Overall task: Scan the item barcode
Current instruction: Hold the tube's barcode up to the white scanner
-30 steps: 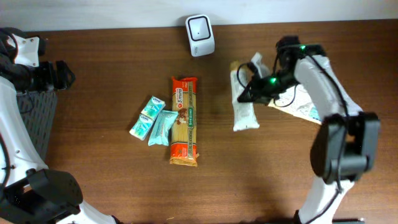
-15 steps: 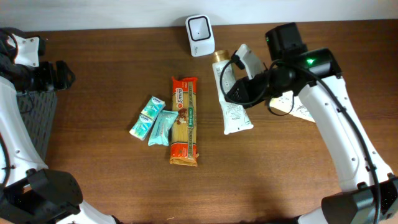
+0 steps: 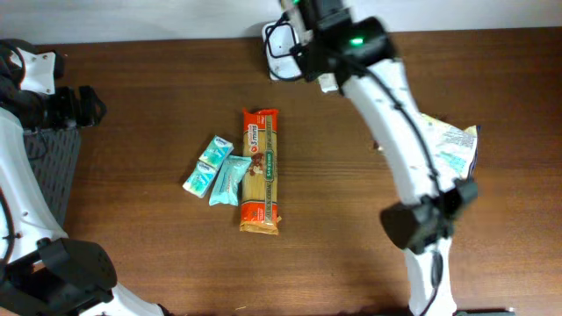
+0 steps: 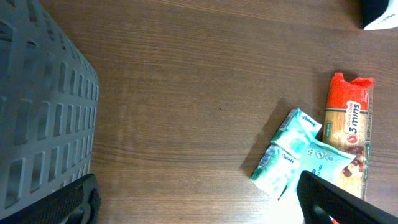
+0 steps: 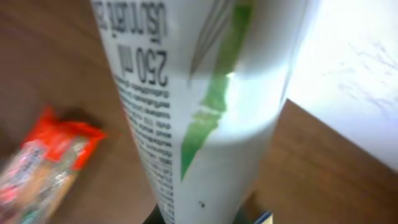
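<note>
White plastic squeeze tube (image 5: 205, 106) with a green stripe and "250 ml" print fills my right wrist view, clenched in my right claw (image 3: 307, 42) and held clear of the brown wooden counter (image 3: 158, 254). Seen from overhead, the claw hangs at the counter's far edge, over the white box-shaped barcode scanner (image 3: 277, 63). My arm mostly hides the tube there, so I cannot tell which face is turned to the scanner. Beyond the tube, an orange-red spaghetti packet (image 3: 261, 171) lies flat at mid-counter, blurred in the wrist view. Just beside its left edge lie two teal tissue packs (image 3: 217, 168), one touching it. A crumpled white-and-teal pouch (image 3: 450, 145) sits well apart by the right edge. Farthest off, my left claw (image 4: 199, 208) hovers spread wide and empty near the left edge, beside a grey slotted plastic basket (image 4: 37, 124).
</note>
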Action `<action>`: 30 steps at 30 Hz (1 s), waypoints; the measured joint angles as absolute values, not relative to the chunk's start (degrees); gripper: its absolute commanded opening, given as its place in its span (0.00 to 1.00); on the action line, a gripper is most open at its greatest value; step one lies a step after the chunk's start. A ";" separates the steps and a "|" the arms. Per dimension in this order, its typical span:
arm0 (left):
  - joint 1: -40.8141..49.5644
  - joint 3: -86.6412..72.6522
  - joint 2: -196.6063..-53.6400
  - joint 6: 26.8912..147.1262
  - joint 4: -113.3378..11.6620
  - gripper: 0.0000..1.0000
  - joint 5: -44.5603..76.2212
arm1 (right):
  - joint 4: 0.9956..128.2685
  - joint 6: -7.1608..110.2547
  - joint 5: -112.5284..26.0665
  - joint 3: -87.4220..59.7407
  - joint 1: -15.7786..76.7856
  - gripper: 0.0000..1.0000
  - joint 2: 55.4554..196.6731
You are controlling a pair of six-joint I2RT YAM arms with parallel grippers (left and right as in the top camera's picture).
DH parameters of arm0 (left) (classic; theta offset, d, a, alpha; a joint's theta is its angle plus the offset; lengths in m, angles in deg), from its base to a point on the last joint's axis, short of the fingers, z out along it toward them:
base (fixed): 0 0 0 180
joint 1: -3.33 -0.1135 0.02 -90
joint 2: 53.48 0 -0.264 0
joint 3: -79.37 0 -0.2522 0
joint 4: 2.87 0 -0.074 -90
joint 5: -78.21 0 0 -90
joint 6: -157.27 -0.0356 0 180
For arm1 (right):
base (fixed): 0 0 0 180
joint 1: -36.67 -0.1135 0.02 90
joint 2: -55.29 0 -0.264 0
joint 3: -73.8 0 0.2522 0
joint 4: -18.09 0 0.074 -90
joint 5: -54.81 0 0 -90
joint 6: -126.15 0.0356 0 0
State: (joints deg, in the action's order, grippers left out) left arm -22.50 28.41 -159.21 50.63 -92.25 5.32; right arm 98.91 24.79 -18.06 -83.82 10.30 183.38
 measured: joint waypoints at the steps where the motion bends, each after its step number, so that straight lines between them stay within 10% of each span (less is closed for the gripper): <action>1: -22.50 28.41 -159.21 50.63 -92.27 0.99 5.32 | 96.86 23.81 -16.42 -83.82 10.06 0.04 185.90; 11: -22.50 28.41 -159.25 50.63 -92.27 0.99 5.32 | 62.92 12.99 3.82 -83.73 10.06 0.04 205.81; 30: -22.50 28.41 -159.23 50.63 -92.27 0.99 5.32 | 65.52 11.96 8.56 -83.68 8.72 0.04 210.31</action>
State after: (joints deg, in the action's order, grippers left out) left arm -22.50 28.41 -159.23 50.63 -92.27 5.32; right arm 65.52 11.96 8.56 -83.68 8.72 210.31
